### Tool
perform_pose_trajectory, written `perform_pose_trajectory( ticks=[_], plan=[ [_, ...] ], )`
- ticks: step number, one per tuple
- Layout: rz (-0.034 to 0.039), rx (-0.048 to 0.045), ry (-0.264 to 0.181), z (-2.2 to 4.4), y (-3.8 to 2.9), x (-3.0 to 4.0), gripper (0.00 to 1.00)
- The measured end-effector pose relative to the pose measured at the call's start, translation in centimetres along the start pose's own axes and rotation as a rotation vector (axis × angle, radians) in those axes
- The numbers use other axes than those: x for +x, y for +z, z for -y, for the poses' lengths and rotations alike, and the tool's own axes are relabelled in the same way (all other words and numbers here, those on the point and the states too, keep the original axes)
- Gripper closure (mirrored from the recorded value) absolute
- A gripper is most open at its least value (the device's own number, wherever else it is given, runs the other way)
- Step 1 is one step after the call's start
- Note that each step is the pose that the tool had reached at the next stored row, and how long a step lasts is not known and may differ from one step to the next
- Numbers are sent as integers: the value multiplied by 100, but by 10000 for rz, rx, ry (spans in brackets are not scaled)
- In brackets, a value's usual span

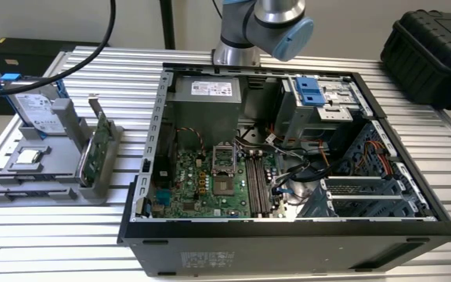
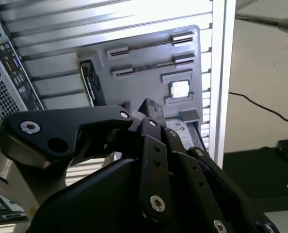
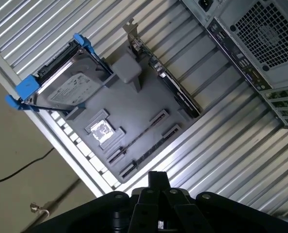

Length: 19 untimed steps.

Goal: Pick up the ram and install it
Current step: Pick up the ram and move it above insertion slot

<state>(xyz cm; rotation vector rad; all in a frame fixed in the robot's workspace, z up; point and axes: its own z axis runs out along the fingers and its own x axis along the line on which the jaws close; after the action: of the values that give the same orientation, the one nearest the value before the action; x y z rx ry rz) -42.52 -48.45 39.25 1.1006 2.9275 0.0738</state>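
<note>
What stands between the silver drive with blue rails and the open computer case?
In the exterior view, a green circuit card stands in the gray holder, between the drive and the case.

text: none legible | labels on drive [image 1: 36, 113], power supply [image 1: 206, 111]: unreadable

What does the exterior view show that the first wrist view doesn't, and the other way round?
Exterior view: the motherboard inside the open computer case, and a black hard case at the exterior view's right. First wrist view: the computer's rear fan grille and the claw. Both: the gray tray carrying the silver drive with blue rails and the upright green card.
</note>
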Motion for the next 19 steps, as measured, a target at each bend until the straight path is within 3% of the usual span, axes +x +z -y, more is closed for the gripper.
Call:
perform_pose_trajectory(
  ticks=[19],
  plan=[
    [53,-3,1064,1,-1,1,100]
  ],
)
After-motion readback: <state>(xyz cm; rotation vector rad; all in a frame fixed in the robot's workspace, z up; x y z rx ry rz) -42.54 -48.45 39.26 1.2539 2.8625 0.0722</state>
